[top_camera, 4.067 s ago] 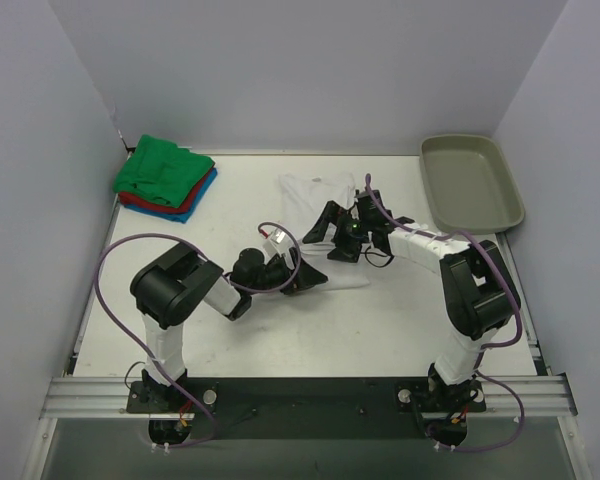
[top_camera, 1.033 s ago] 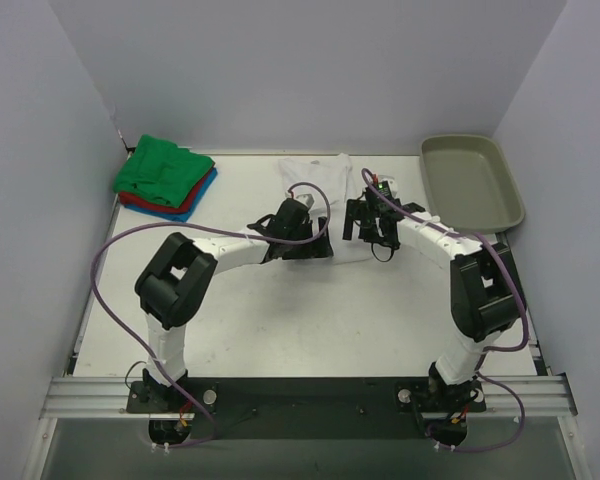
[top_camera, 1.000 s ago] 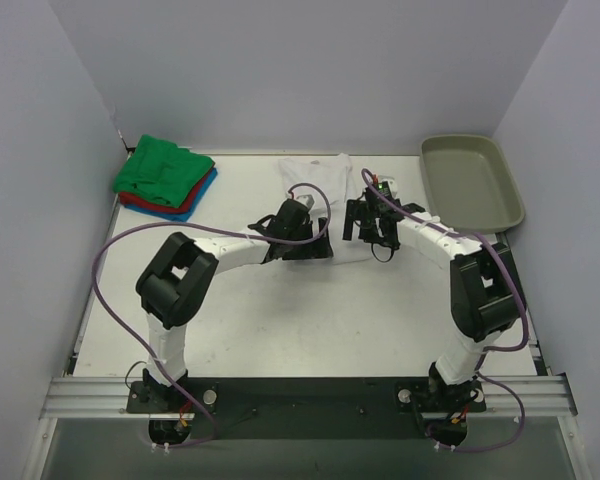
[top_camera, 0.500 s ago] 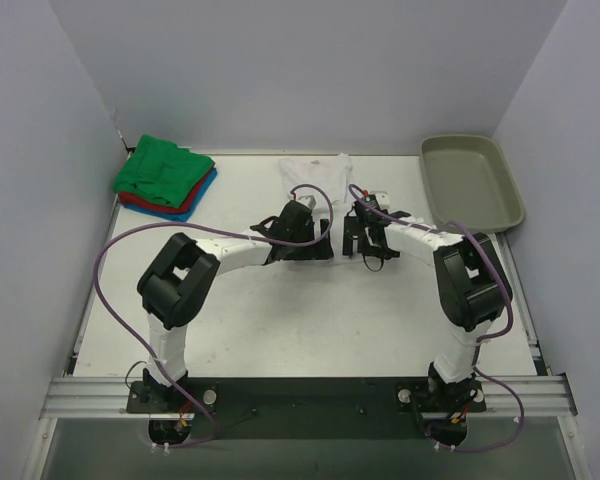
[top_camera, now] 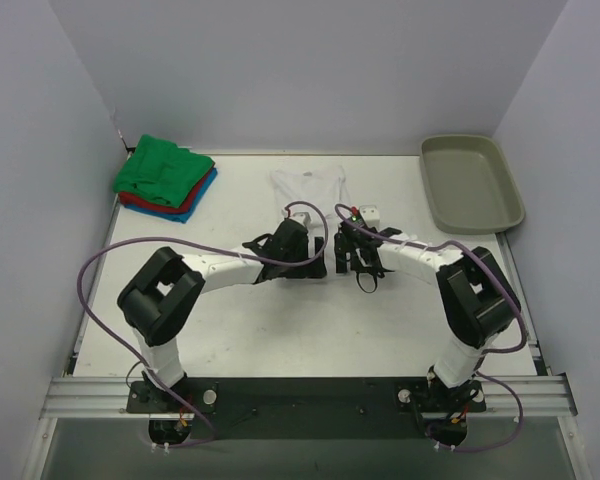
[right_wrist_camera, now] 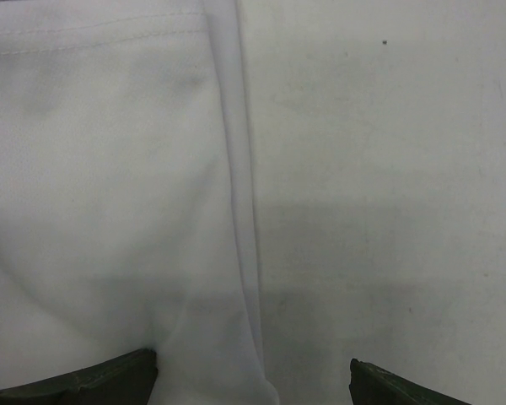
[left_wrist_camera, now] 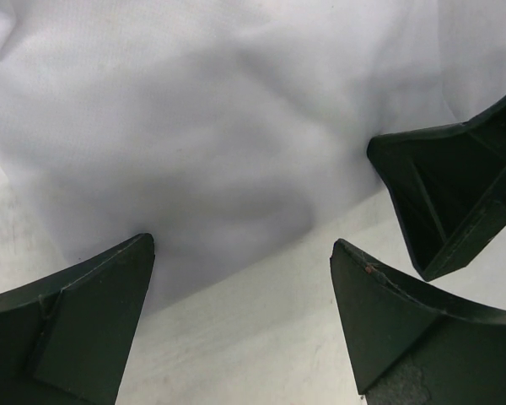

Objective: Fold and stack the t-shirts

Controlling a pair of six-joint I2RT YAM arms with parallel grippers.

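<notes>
Inspection from the remote station.

1. Position of work. The white tee point(top_camera: 310, 186) lies flat on the desk point(top_camera: 230, 320), mid-desk towards the far side. Its long axis runs far to near, collar end away from the arm bases. The folded stack point(top_camera: 165, 172), green on top with red and blue beneath, sits well apart at the far left corner.

2. End effectors. I find the left end effector point(left_wrist_camera: 243, 251) spread wide with nothing between its fingers; it hangs low over the tee's near edge, which crosses the gap on a slant, cloth beyond and bare desk on the near side. The right end effector point(right_wrist_camera: 253, 369) is likewise wide apart and empty. It straddles the tee's right-hand edge, which runs straight away from it, cloth to its left and desk to its right.

3. Governing relation. Both are at the tee's near end, close beside one another, and one right finger shows in the left wrist view. Neither is clearly nearer; each has cloth directly below.

4. Pose. Both arms reach forward and inward, wrists pitched down.

5. Judgement. A near-edge pinch looks to be next; the close spacing risks a collision.
</notes>
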